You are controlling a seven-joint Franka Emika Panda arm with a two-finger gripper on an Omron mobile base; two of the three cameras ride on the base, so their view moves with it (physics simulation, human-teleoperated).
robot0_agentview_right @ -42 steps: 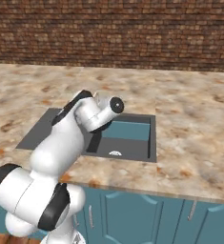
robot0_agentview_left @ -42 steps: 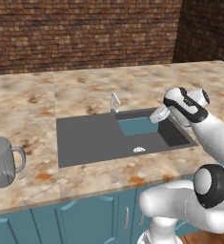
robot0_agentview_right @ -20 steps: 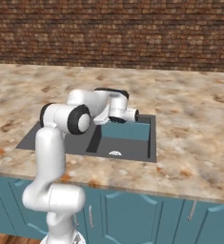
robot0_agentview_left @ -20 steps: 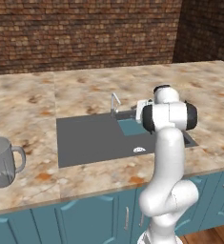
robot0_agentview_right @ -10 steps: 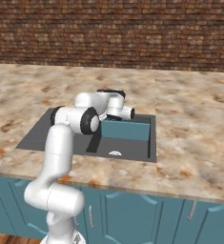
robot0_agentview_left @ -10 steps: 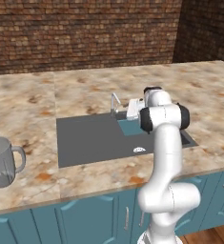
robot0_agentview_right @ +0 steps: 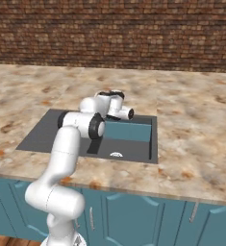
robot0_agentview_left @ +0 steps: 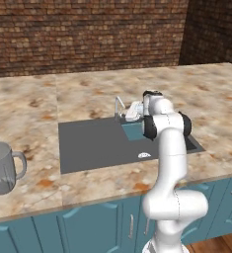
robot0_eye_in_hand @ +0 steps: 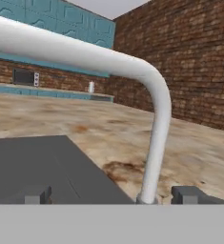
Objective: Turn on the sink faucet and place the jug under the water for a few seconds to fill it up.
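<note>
The sink faucet (robot0_agentview_left: pixel 118 107) is a thin silver tap at the back edge of the dark grey sink (robot0_agentview_left: pixel 95 144). My gripper (robot0_agentview_left: pixel 128 111) is level with it, just to its right, open and holding nothing. In the hand view the faucet (robot0_eye_in_hand: pixel 157 119) curves up close in front. Its base stands between my spread fingertips (robot0_eye_in_hand: pixel 187 193), slightly right of the middle of the gripper (robot0_eye_in_hand: pixel 113 196). The jug (robot0_agentview_left: pixel 2 168) stands upright on the counter far to the left, handle to the right.
The marble counter (robot0_agentview_left: pixel 88 94) surrounds the sink, with a brick wall behind. A white drain (robot0_agentview_left: pixel 144 155) lies near the middle of the basin's front, away from the teal inner wall (robot0_agentview_right: pixel 128 131) at the back. Teal cabinet fronts (robot0_agentview_left: pixel 88 227) run below the counter edge.
The hand has swung left along the sink's back edge and now sits right at the faucet. The gripper stayed open. The jug has not moved.
</note>
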